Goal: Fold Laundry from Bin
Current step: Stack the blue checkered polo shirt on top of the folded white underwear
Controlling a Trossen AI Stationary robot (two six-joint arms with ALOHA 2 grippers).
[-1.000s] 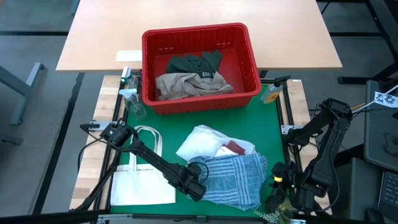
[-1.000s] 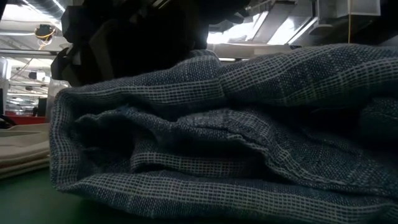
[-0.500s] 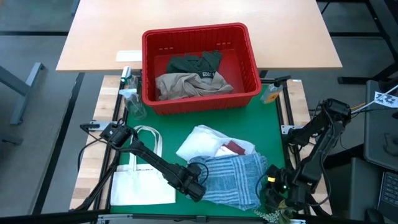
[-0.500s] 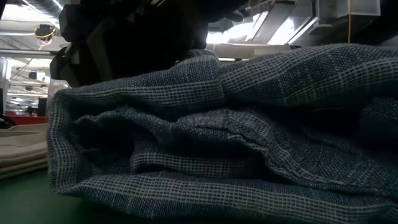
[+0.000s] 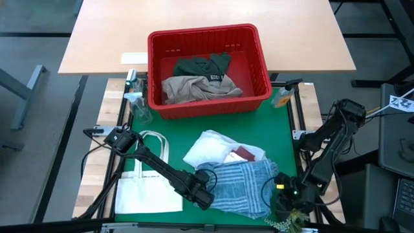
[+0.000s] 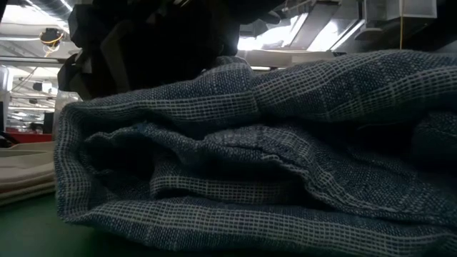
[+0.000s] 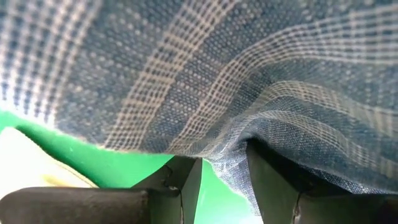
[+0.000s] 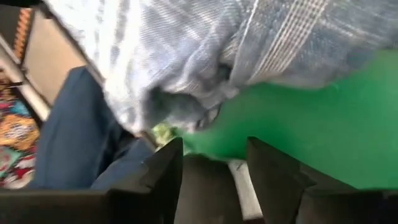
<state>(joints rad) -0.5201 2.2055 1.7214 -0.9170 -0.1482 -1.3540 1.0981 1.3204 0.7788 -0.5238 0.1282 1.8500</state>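
Note:
A blue-striped garment (image 5: 242, 184) lies bunched on the green mat (image 5: 284, 129) near the front edge and fills the low view (image 6: 271, 157). A white garment (image 5: 207, 150) and a maroon piece (image 5: 242, 154) lie just behind it. The red bin (image 5: 204, 31) at the far side holds a dark green garment (image 5: 204, 65) and a beige one (image 5: 194, 87). My left gripper (image 5: 206, 194) is at the striped garment's left edge, part open. My right gripper (image 5: 284, 199) hangs open by the garment's near right corner, its fingers (image 8: 168, 174) clear of the cloth. My left gripper has a folded edge of the blue-striped garment (image 7: 230, 163) between its two fingers, at the garment's left side. The fingers come steeply from above. The cloth is bunched there into several layers, and the rest of the garment lies slack on the mat.
A flat white tote bag (image 5: 145, 181) lies on the mat's left side beside my left arm. A spray bottle (image 5: 137, 103) stands left of the bin and an orange bottle (image 5: 283, 97) right of it. The mat's right strip is bare green.
My right gripper has come down and a little toward the table's left, nearer the blue-striped garment's near right corner, tipping to point more steeply down. Its fingers have stayed open. The garment and my left gripper have kept still.

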